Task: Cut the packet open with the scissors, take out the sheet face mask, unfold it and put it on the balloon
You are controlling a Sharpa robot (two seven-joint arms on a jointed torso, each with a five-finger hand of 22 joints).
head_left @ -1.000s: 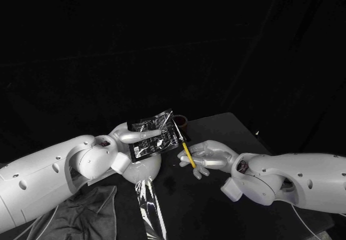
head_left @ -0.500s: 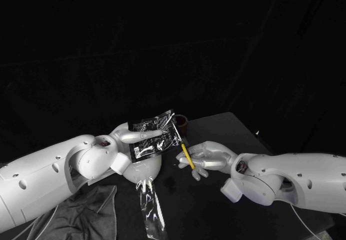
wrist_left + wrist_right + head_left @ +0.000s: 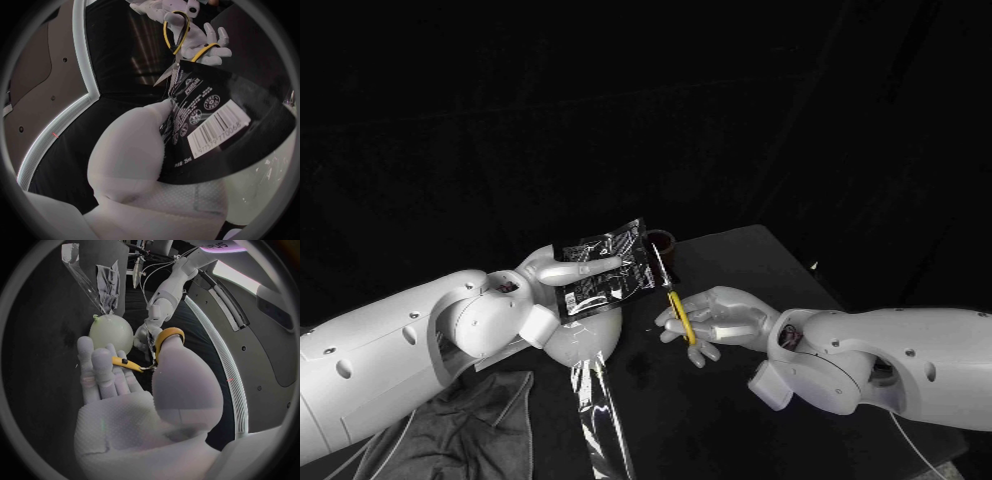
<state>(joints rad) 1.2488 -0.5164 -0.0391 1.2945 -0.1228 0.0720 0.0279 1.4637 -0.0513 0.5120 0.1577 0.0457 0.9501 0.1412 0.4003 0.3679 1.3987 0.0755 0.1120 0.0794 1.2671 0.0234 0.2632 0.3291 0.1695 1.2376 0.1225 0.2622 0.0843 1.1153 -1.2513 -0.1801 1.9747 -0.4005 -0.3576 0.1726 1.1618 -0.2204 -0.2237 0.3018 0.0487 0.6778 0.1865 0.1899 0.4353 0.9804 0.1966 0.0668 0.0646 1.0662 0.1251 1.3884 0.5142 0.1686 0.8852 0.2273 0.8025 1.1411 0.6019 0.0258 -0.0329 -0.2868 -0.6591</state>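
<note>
Left hand [image 3: 557,272] pinches glossy black foil packet [image 3: 610,272] upright, free edge offered for cutting. Right hand [image 3: 721,318], at packet's 4 o'clock, grips yellow-handled scissors [image 3: 671,295], blades against that edge.

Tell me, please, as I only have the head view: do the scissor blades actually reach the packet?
Observer: Yes. In the left wrist view the scissors have their blade tips at the top edge of the packet, which the left robot hand holds.
Operator: Thank you. How does the right robot hand hold them?
Observer: In the right wrist view the right robot hand seems to have its thumb through one yellow loop, and the other handle lies across its fingers.
Operator: And where is the balloon?
Observer: The balloon lies beyond those fingers, with crinkled clear film at its knotted end.
</note>
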